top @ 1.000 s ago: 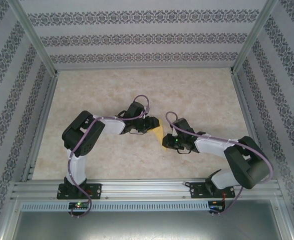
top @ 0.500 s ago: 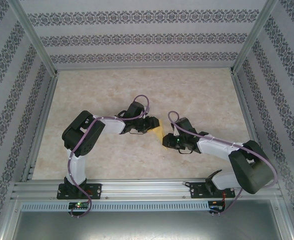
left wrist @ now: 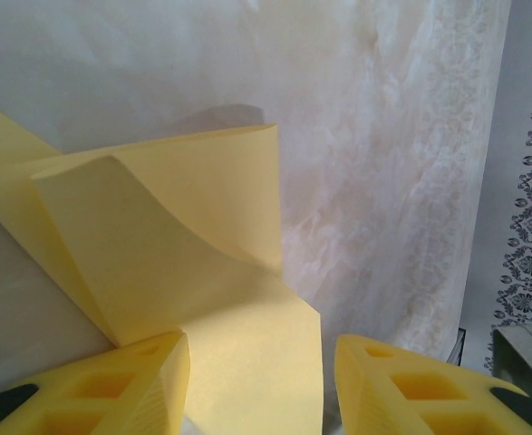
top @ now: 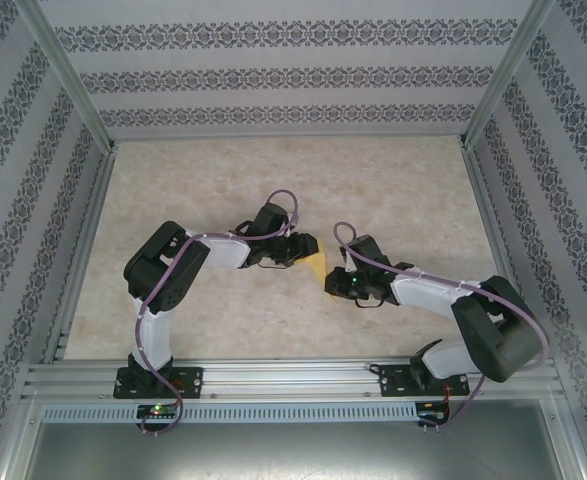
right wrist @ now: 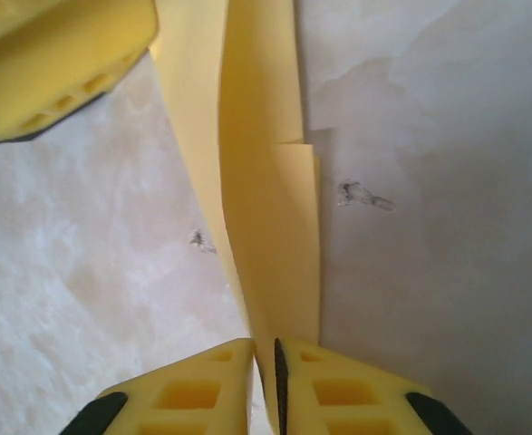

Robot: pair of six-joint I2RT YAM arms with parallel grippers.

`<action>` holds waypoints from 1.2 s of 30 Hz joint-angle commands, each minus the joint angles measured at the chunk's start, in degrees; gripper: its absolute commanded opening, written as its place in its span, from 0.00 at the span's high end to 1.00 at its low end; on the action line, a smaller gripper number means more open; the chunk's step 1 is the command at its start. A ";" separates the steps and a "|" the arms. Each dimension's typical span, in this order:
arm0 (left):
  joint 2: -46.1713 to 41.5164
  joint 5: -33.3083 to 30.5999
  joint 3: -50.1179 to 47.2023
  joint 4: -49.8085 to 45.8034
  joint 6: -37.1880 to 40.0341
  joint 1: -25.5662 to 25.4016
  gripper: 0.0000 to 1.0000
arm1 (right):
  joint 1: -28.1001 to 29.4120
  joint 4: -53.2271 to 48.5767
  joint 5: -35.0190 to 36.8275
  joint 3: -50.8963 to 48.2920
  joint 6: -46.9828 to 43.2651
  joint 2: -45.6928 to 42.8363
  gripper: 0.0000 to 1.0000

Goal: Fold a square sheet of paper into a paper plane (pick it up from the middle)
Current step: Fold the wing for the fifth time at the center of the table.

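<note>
The square sheet of paper point(top: 318, 268), yellow-orange, lies partly folded on the table between my two grippers. In the left wrist view the sheet of paper point(left wrist: 184, 236) has one flap curling up off the table. My left gripper point(left wrist: 261, 349) is open, its fingers either side of a flat corner of the sheet. My right gripper point(right wrist: 266, 349) is nearly shut and still closing, its fingers either side of the sheet's narrow folded end, which stands on edge. A left finger point(right wrist: 57, 63) shows at the top left of the right wrist view. From above, the left gripper point(top: 308, 247) and right gripper point(top: 333, 287) nearly meet. A paper plane is out of view.
The beige marbled table point(top: 273, 180) has open room behind and to both sides of the arms. Patterned walls point(top: 293, 75) and metal frame posts point(top: 73, 75) enclose it. An aluminium rail point(top: 293, 375) runs along the near edge by the arm bases.
The right arm's elbow swung a little to the right and came partly back. The left arm and the sheet have stayed where they were.
</note>
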 commanded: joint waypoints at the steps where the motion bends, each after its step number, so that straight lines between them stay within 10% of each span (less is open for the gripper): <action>1: 3.91 0.74 0.03 -2.41 1.30 -0.85 0.52 | -0.27 1.95 -0.53 0.09 0.69 0.87 0.89; 36: 3.38 6.73 2.20 3.83 1.83 -0.92 0.51 | -4.74 5.27 -8.76 -4.33 9.50 2.92 1.00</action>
